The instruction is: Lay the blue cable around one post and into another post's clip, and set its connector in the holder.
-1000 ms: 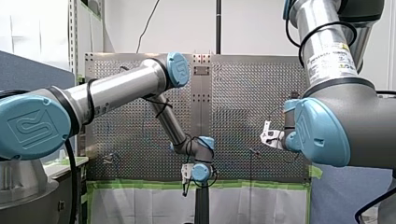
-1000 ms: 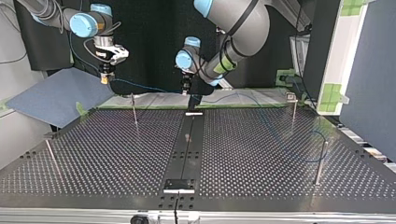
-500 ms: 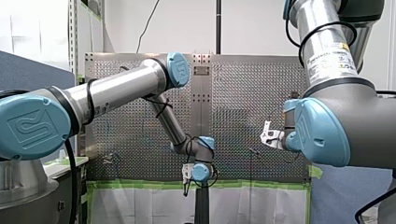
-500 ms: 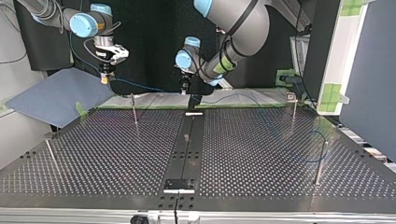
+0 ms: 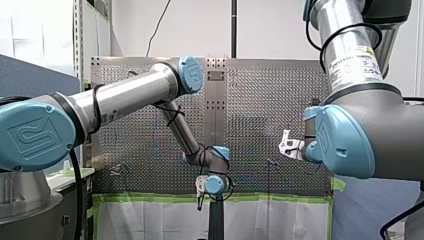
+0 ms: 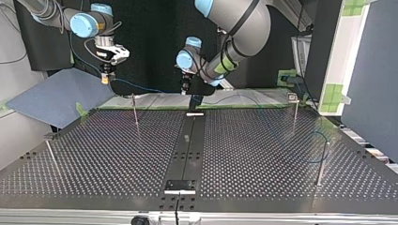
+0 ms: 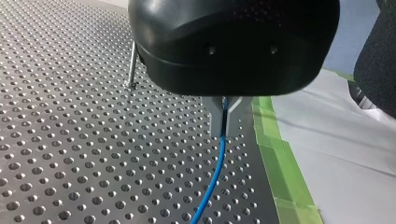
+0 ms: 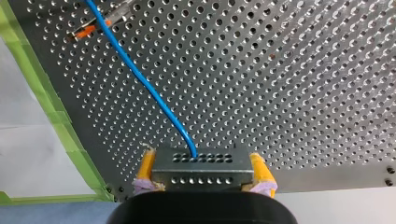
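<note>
While my right gripper (image 8: 204,173) clamps its yellow pads (image 8: 147,169) on the two ends of the metal connector (image 8: 201,162), high in the upper left of the top view and about over the far edge of the perforated table (image 6: 117,154), my left gripper (image 7: 224,125) is pinched narrow on the blue cable (image 7: 215,172) itself, low over that edge near the view's upper centre. Cable spans the gap between the two in a shallow sag, then leads toward the right of the top view, where it seems to curve by the right-hand post (image 6: 322,159). Whether it truly sits round that post I cannot tell. The risk, as I judge it, lies in the short span. If the arms draw apart faster than the cable can slip through the left fingers, the pull could twist the connector in the pads or drag the far curve off. A low sweep could also snag the upper-left post (image 6: 134,110).
</note>
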Robot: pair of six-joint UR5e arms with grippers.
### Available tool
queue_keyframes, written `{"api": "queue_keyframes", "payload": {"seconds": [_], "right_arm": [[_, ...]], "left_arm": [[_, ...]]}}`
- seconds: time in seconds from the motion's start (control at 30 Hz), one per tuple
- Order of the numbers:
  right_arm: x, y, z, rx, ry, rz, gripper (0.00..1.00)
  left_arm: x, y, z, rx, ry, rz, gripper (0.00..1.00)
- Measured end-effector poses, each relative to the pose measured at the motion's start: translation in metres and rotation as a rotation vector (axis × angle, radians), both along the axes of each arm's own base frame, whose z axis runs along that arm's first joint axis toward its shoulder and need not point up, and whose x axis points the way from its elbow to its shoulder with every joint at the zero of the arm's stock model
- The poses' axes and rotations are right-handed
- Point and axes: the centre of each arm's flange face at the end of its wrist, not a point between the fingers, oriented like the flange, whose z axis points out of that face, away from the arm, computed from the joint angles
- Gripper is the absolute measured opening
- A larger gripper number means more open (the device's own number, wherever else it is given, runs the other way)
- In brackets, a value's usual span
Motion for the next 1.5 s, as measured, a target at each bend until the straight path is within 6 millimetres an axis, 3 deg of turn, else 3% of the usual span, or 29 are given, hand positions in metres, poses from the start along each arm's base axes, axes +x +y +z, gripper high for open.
{"api": "queue_keyframes", "payload": {"seconds": [0.43,1.0,1.5], "right_arm": [[-0.008,0.002,-0.003,0.012,-0.001,-0.029,0.0],[-0.027,-0.001,-0.006,0.02,-0.011,-0.084,0.0],[-0.053,-0.011,-0.007,0.024,-0.038,-0.14,0.0]], "left_arm": [[-0.009,-0.008,0.0,0.018,-0.001,-0.018,0.01],[-0.049,-0.043,0.004,0.054,-0.019,-0.088,0.01],[-0.048,-0.056,0.036,0.022,-0.058,-0.082,0.01]]}}
